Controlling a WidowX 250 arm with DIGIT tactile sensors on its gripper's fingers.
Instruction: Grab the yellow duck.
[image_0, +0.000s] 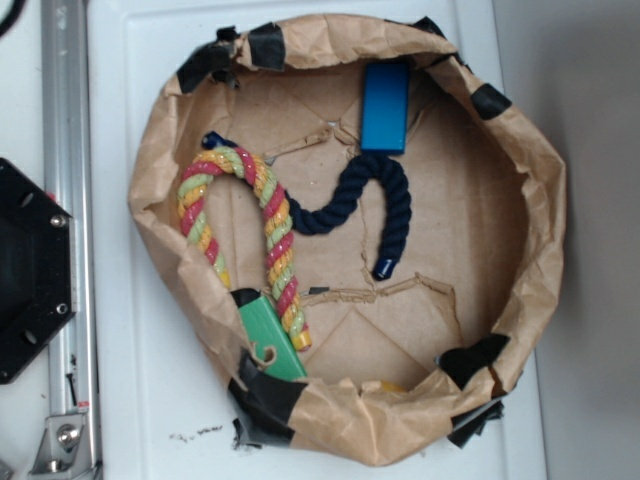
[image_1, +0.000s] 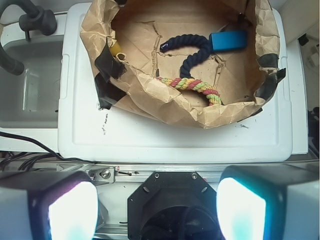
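The yellow duck (image_0: 391, 385) shows only as a thin bright-yellow sliver behind the near rim of the brown paper bowl (image_0: 520, 180). In the wrist view the yellow duck (image_1: 116, 49) lies against the bowl's left wall (image_1: 100, 25). My gripper (image_1: 157, 212) is open, with its two pads (image_1: 72, 212) far apart and nothing between them. It hangs high above the black robot base (image_1: 175, 205), well short of the bowl. The exterior view does not show the gripper.
Inside the bowl lie a red-yellow-green twisted rope (image_0: 265, 215), a dark blue rope (image_0: 370, 200), a blue block (image_0: 385, 105) and a green block (image_0: 270, 340). The bowl sits on a white board (image_1: 175, 135). A metal rail (image_0: 65, 200) runs beside the robot base (image_0: 30, 270).
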